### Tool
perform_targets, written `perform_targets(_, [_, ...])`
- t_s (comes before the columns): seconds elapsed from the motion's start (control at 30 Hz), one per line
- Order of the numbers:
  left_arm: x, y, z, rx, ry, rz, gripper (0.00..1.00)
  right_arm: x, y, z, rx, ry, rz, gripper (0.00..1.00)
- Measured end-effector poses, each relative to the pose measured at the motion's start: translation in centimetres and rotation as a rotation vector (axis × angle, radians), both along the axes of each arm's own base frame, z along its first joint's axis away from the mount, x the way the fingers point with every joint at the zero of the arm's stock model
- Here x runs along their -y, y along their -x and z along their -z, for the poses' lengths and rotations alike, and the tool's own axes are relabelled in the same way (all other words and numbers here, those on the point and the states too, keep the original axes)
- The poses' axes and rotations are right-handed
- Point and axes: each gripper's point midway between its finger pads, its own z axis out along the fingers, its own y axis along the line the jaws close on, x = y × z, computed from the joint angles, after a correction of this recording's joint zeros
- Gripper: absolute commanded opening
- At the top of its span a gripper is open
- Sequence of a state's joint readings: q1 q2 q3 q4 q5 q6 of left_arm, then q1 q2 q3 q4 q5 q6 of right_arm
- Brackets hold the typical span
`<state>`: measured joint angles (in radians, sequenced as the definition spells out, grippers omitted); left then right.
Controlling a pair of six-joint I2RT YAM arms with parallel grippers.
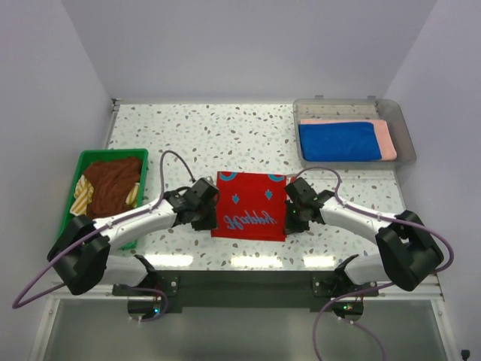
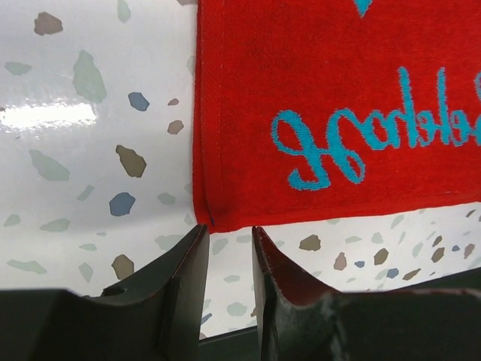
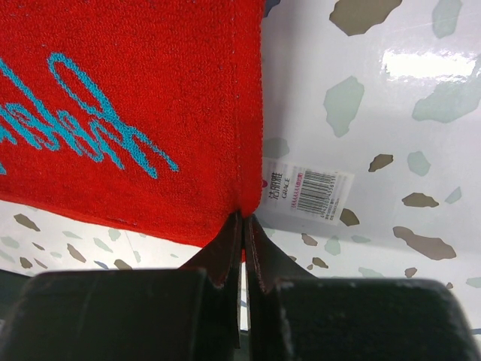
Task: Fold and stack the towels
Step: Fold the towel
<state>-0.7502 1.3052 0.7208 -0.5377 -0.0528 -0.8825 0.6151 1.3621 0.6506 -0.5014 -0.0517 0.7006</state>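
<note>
A red towel (image 1: 249, 214) with turquoise lettering lies flat at the near middle of the speckled desk (image 1: 195, 135), between your two arms. Your left gripper (image 2: 229, 229) sits low at the towel's near left corner. Its jaws stand a little apart with bare desk showing through the gap, and the corner just meets the tip of one finger. Your right gripper (image 3: 242, 218) is at the towel's near right corner. Its jaws are pressed together on the hem, pinching the cloth. A small white printed label (image 3: 308, 192) sticks out from the towel's right edge and lies on the desk just beside those jaws.

At the left edge of the desk sits a green basket (image 1: 113, 153). It holds a crumpled brown towel (image 1: 113, 184), with a yellowish striped towel (image 1: 83, 197) showing at its sides.

At the far right is a clear tray (image 1: 406, 135). In it, a folded royal blue towel (image 1: 338, 141) lies on top of a salmon pink towel (image 1: 387, 139), whose edge shows along the right and far sides.
</note>
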Motion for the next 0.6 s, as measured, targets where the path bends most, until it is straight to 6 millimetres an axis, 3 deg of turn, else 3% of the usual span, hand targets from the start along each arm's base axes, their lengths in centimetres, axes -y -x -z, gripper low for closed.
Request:
perform_targets(0.27, [0.4,0.9,2.0,-0.055,-0.043,0.015,0.26,0.0,0.0,0.0,0.000,0.000,0.000,0.00])
perform_targets(0.6, [0.5,0.9,2.6,-0.060,-0.076,0.014,0.35,0.0,0.0,0.0,0.002,-0.001,0.000,0.00])
